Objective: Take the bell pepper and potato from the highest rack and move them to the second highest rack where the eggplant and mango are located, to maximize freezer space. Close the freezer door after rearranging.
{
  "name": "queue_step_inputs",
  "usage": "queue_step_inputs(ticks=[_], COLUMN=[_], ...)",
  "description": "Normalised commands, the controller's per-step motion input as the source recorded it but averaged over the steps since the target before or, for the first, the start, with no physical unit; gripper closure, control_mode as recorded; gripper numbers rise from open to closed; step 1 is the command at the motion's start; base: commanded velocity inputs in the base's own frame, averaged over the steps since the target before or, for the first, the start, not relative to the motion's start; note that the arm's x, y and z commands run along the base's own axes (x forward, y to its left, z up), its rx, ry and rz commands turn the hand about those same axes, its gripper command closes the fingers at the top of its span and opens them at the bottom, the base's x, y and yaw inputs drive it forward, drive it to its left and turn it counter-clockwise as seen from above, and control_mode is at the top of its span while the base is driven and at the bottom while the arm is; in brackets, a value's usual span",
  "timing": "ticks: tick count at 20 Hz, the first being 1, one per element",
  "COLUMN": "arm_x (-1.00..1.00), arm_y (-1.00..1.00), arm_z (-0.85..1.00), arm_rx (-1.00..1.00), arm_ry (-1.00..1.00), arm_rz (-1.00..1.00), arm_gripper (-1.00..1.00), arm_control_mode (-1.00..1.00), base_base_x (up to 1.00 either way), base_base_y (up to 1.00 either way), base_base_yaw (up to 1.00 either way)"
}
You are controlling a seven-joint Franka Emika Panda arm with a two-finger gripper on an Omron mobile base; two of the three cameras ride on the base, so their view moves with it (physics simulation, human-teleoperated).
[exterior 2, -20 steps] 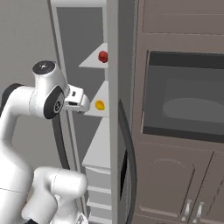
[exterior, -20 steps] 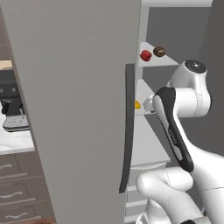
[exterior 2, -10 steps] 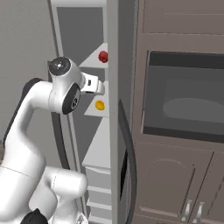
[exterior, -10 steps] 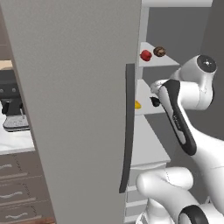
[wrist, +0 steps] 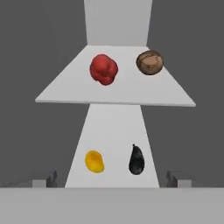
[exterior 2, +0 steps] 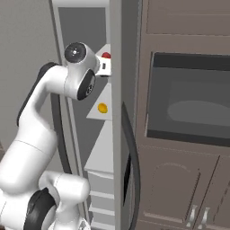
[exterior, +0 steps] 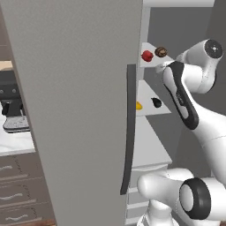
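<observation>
Hand view showed the pepper [wrist: 103, 69] on the top rack [wrist: 65, 94], ahead of the gripper [wrist: 112, 179] and slightly left, potato [wrist: 150, 62] just right of it, mango [wrist: 94, 161] and eggplant [wrist: 136, 159] a shelf lower. Jaws stood spread, grasping nothing. Best to advance level, straddle the pepper and clamp gently, since it could roll. Fingertips were barely visible; both base cameras showed the gripper near the top rack.

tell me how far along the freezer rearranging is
Done: the tall grey freezer door stands open. In hand: nothing is held; the open fingers face the shelves. Left: the bright red bell pepper and dull brown potato sit on the pale top rack; both must join the yellow mango and glossy black eggplant below, then the door closes.
</observation>
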Motion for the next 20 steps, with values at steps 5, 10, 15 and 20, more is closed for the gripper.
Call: queue_step_inputs(ticks=[5,10,15,20], arm_x=[0.63,0.71,0.69,0.6], arm_y=[-0.01,0.0,0.0,0.0], arm_z=[0.12,0.0,0.0,0.0], arm_rx=[0.01,0.0,0.0,0.0], arm_ry=[-0.01,0.0,0.0,0.0], arm_rz=[0.0,0.03,0.05,0.08], arm_gripper=[-1.0,-1.0,-1.0,-1.0], arm_control_mode=[-1.0,-1.0,-1.0,-1.0], base_base_x=[0.0,0.0,0.0,0.0], base_base_y=[0.0,0.0,0.0,0.0], base_base_yaw=[0.0,0.0,0.0,0.0])
